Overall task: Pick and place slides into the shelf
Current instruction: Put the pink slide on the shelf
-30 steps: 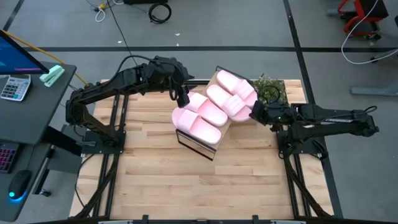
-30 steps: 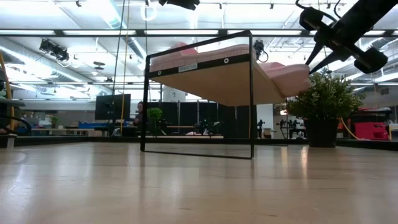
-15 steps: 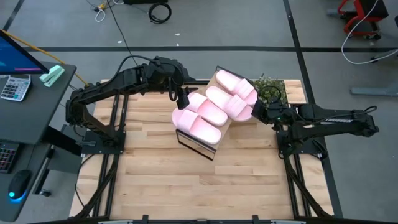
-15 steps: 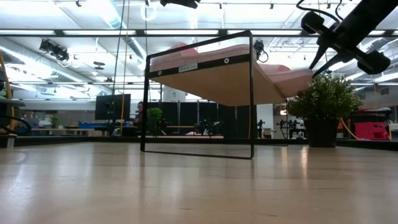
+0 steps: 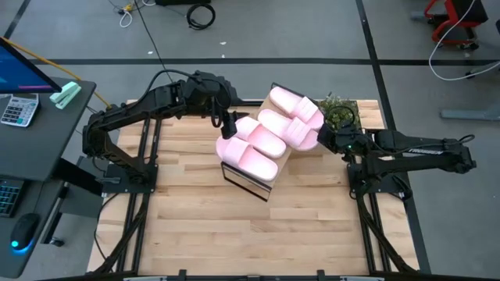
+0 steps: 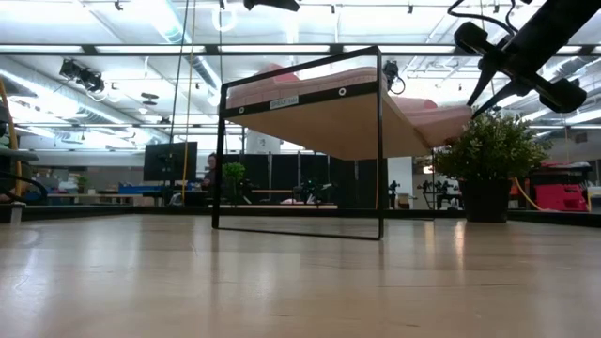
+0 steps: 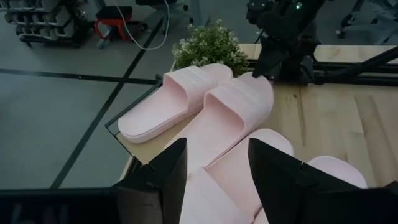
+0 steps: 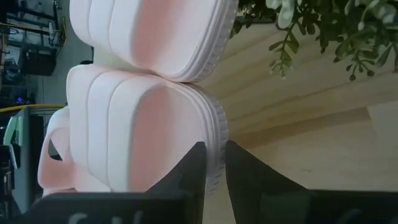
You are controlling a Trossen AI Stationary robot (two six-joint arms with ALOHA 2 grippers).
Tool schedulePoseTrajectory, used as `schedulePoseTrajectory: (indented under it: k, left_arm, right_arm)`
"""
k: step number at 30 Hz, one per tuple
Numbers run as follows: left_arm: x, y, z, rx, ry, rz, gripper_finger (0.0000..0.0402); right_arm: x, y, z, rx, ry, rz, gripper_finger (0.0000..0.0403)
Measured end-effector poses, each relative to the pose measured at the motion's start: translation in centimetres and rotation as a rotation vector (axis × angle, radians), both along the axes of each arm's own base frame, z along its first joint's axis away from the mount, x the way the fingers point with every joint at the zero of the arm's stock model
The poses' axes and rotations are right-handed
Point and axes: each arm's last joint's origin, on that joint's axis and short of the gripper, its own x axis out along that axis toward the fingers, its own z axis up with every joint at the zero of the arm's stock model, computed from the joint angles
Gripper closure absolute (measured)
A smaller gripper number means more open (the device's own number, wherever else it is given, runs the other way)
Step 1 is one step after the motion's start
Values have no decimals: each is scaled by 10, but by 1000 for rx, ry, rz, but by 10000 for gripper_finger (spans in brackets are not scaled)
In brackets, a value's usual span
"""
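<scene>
Several pale pink slides lie side by side on the shelf [image 5: 279, 158], a wood board on a black wire frame in the middle of the table. My right gripper [image 5: 320, 140] is at the toe end of the second slide from the far side [image 5: 287, 129], shut on its rim. My left gripper [image 5: 228, 125] is at the other side of the shelf. In the left wrist view its fingers stand apart [image 7: 217, 168], pointing over the toe end of a third slide [image 7: 224, 162]. The last slide [image 5: 246, 160] lies nearest the table's near edge. My right gripper pinches the ribbed sole rim [image 8: 215, 140] at the slide's toe end between its two fingers [image 8: 198, 168], which stand close together. It comes from the table's right, slanting down. The slide lies on the shelf board, pressed against its far neighbour [image 8: 149, 31]. Whether my left gripper touches its slide I cannot tell.
A small potted plant [image 5: 337, 111] stands on the table just beyond my right gripper, at the far right. The shelf's wire legs [image 6: 380, 150] stand on the butcher-block tabletop [image 5: 234, 226]. A desk with a calculator [image 5: 17, 109] is off the table's left edge.
My right gripper has turned a little at the slide's toe end. The two slides on the far side of the shelf have shifted slightly toward the table's far edge. My left gripper has kept its place.
</scene>
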Motion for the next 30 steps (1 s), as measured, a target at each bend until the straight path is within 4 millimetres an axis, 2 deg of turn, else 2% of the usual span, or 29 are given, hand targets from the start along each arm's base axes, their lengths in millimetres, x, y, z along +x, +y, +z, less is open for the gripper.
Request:
schedulePoseTrajectory:
  k: [30]
  left_arm:
    - [-1,0,-1,-3,15,-1,234]
  right_arm:
    - [0,-3,1,-37,10,-15,336]
